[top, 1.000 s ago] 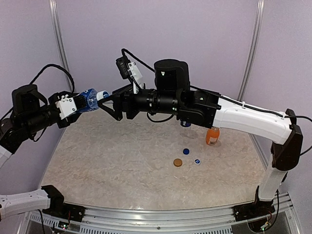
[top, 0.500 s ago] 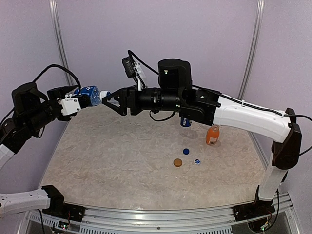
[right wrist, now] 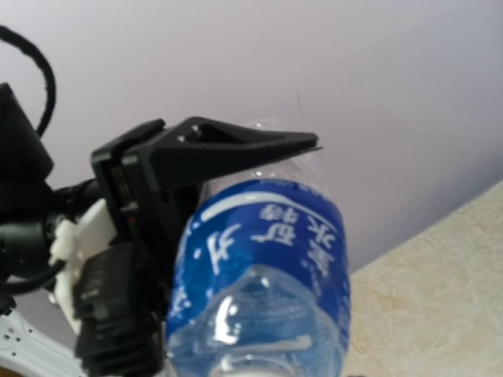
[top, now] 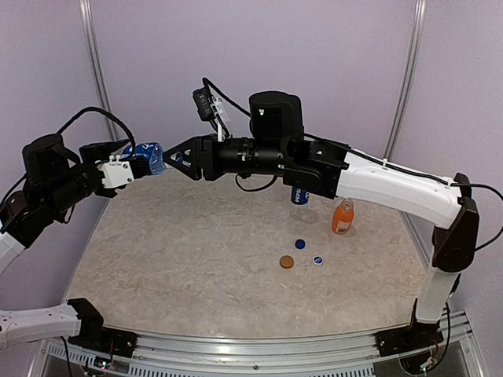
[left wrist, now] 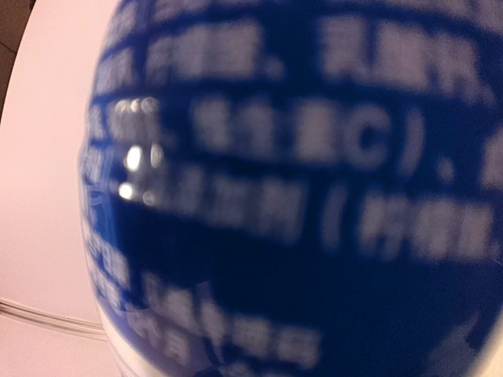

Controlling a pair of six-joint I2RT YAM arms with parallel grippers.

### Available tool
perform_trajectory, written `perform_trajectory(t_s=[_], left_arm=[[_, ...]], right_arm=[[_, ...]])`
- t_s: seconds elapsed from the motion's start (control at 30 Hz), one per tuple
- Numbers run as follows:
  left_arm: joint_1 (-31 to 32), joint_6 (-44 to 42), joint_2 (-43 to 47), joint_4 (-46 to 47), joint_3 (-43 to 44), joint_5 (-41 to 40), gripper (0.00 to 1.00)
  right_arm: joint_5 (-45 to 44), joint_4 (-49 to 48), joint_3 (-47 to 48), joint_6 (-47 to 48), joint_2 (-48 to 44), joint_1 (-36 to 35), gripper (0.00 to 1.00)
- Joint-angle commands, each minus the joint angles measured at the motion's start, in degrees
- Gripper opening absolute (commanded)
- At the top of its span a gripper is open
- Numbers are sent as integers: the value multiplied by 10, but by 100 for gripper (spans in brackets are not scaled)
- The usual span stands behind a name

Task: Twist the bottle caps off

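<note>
My left hand is clamped around the blue-labelled bottle. It holds the bottle on its side in the air above the far left corner of the tabletop, neck toward my right hand. My left wrist sees only the blurred label. My right wrist sees the bottle's shoulder with one black left finger across the clear part beyond the label. My right hand's tips reach the neck end, about half open and still closing, but I cannot tell whether a cap sits between them. The orange bottle stands near the right edge, and a second blue-labelled bottle is partly hidden by my right arm. A blue cap, an orange-brown cap and a white-rimmed blue cap lie loose nearby.
</note>
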State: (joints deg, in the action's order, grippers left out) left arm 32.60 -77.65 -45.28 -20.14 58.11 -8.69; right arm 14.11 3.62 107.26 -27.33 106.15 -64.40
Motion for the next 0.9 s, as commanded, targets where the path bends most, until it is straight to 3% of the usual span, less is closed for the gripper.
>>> perform_trajectory(t_s=[0.0,0.23,0.4,0.5,0.6,0.7,0.87], left_arm=[[3,3,2,10,-3,-7,49],[2,3,4,8,-5,-5,49],[2,3,4,10,-6,-4,49],[2,9,4,5,-4,-3,49],[1,50,4,-50,19,21,48],[-4,125,4,-216,81,110,48],[0,194,-2,-429,149,279,46]], right_arm=[[-4,25,13,-7,14,5,45],[-22,15,-25,-11,-11,5,43],[-14,11,-28,-12,-12,5,23],[-4,17,-24,-10,-7,5,0],[15,23,-20,14,-3,4,0],[37,42,-9,129,-2,-18,0],[-56,151,16,424,3,-102,0]])
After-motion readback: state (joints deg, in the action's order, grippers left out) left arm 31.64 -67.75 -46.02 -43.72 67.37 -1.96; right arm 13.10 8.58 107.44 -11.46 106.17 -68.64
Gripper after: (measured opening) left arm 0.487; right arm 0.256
